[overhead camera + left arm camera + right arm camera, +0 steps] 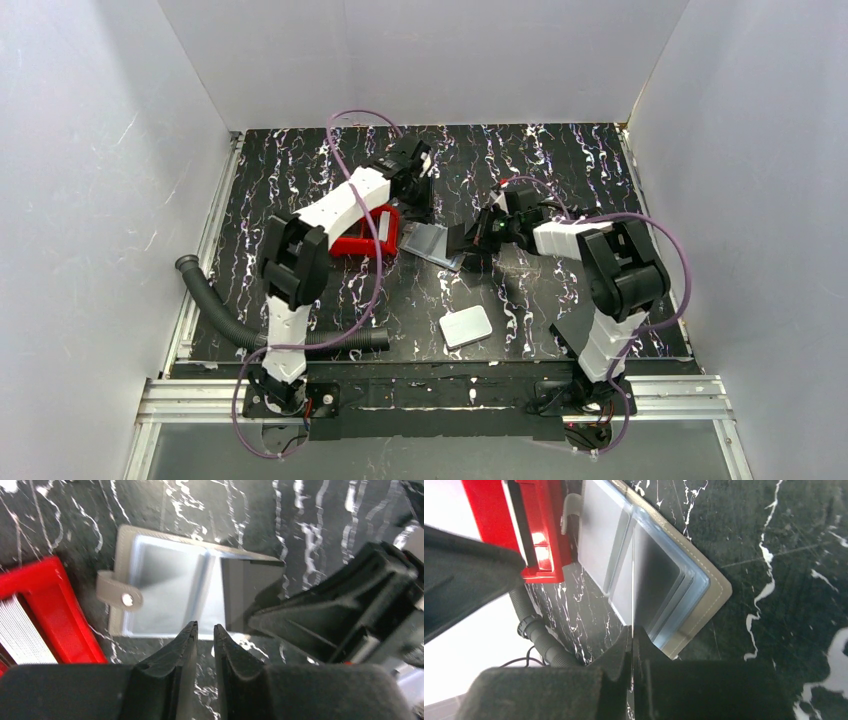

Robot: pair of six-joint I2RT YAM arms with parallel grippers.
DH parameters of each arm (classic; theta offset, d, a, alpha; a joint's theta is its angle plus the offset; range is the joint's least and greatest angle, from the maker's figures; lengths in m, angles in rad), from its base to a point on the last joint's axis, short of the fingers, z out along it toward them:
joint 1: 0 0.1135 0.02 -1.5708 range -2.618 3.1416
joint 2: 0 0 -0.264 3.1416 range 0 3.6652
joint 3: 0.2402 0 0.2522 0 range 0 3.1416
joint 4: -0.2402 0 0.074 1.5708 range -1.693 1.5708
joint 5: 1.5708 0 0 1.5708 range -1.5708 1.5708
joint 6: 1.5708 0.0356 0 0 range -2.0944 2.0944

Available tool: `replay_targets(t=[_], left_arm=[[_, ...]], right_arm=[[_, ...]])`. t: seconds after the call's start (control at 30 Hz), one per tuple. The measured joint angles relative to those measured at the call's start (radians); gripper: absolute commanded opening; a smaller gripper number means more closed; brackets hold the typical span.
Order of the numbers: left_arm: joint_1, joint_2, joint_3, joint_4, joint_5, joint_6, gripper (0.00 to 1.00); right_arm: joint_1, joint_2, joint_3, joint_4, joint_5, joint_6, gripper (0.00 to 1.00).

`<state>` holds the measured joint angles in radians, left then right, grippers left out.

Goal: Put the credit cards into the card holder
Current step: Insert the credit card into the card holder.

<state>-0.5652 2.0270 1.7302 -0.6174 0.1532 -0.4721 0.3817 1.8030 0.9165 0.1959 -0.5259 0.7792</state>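
Right hand (632, 630) pinches credit card (247, 595), edge-on sliver in own view; left hand (205, 627) narrowly parted.

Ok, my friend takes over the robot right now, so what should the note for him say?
Left pincer: barely open, empty, by the card holder edge.
Right pincer: shut on one credit card, held on edge over the open card holder, which lies beside the red tray.
Done: one card lifted.
Left: slide it into a pocket, then move what looks like more cards stacked in the tray. Cannot tell if any card is already inside.
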Motion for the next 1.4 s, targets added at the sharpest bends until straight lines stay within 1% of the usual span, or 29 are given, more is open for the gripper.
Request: replay_targets(t=[0.03, 0.13, 0.3, 0.47, 0.77, 1.03, 1.4], left_arm=[[-0.001, 0.031, 0.026, -0.006, -0.014, 0.003, 0.09], [0.001, 0.118, 0.097, -0.041, -0.068, 0.016, 0.04], [0.008, 0.185, 0.136, -0.087, -0.14, 0.034, 0.02], [0.008, 0.193, 0.136, -0.114, -0.175, 0.042, 0.02], [0.007, 0.194, 0.102, -0.116, -0.175, 0.045, 0.02], [0.003, 0.195, 0.077, -0.108, -0.168, 0.042, 0.02], [0.003, 0.195, 0.067, -0.093, -0.166, 0.041, 0.01]], right_arm=[[0.006, 0.021, 0.011, -0.002, -0.007, 0.004, 0.01], [0.014, 0.061, 0.038, 0.007, -0.025, 0.023, 0.01], [0.026, 0.072, 0.05, 0.045, -0.047, 0.068, 0.01], [0.041, 0.103, 0.058, 0.086, -0.065, 0.119, 0.01], [0.051, 0.121, 0.047, 0.119, -0.078, 0.18, 0.01], [0.049, 0.112, -0.001, 0.137, -0.076, 0.191, 0.01], [0.044, 0.109, -0.013, 0.163, -0.079, 0.212, 0.01]])
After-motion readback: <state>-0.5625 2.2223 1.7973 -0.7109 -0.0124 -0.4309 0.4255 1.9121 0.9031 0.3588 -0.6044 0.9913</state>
